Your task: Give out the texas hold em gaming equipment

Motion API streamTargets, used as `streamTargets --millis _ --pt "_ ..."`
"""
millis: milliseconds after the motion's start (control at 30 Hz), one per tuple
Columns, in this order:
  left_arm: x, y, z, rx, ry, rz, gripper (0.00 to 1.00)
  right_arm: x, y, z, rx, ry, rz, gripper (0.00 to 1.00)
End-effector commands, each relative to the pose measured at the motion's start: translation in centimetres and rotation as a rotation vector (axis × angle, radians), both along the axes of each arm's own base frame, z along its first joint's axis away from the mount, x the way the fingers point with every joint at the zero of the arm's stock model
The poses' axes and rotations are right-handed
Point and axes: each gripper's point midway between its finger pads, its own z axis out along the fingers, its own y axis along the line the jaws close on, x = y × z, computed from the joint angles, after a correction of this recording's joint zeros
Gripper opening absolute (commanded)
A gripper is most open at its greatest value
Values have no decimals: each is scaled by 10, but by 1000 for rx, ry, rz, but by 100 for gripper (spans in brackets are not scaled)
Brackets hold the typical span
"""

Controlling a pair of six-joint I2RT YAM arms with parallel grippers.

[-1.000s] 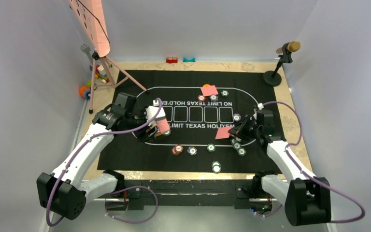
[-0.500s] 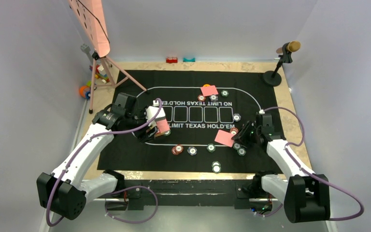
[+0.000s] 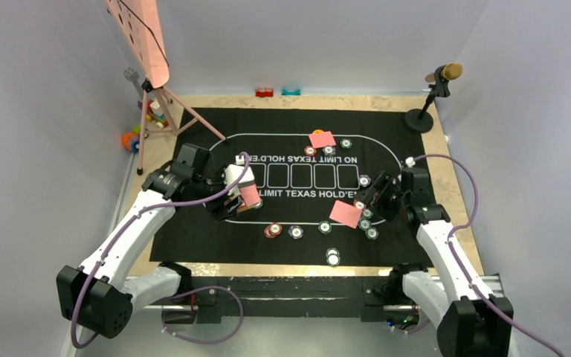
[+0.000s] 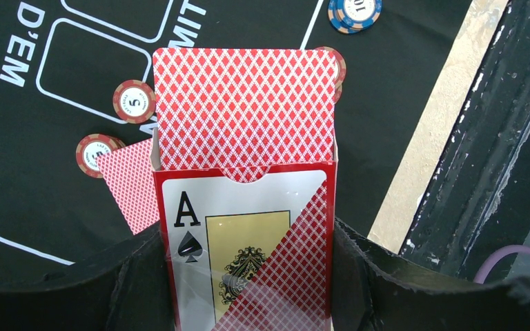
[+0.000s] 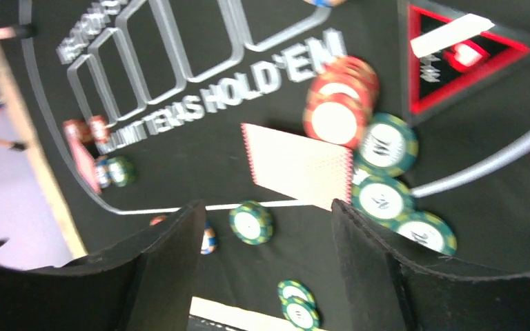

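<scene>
Just changed: the right gripper (image 3: 369, 204) has let go of its 1 card; a second ago the card hung at its fingertips, now it lies free of them.
Right tool: jaws well apart, nothing between them, raised off the mat (image 5: 179, 165).
Dealt card (image 5: 300, 165): face down and flat on the mat, just ahead of the right fingers. Its outer edge is close against the red chips (image 5: 337, 110) and green chips (image 5: 386, 146); I cannot tell whether it touches them.
Left tool: the left gripper (image 3: 239, 198) is clamped wide on the card box (image 4: 245, 262) and has not moved over that second.
Deck (image 4: 245, 103): stands out of the box mouth, ahead of the left fingers, red backs toward me.
Meaning: I judge this seat's card delivered, so the right arm is free to fetch again.
Left to do: more cards, as I read it, since the deck looks full.
</scene>
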Motion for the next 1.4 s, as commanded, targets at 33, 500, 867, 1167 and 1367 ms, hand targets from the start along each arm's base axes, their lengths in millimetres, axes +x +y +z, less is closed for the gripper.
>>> streamTargets --millis 33,500,867,1167,1367 --pt "8 -11 22 -66 -47 -18 52 25 58 73 198 -250 244 82" --pt "7 -12 24 -71 -40 -15 52 27 260 166 471 -450 876 93" --pt "8 -12 28 -79 -46 -11 52 9 324 130 534 -351 1029 96" --pt "9 -14 29 -86 -43 -8 52 2 335 121 589 -313 1089 95" --pt "9 -13 31 -84 -48 -8 51 0 337 110 606 -262 1105 80"
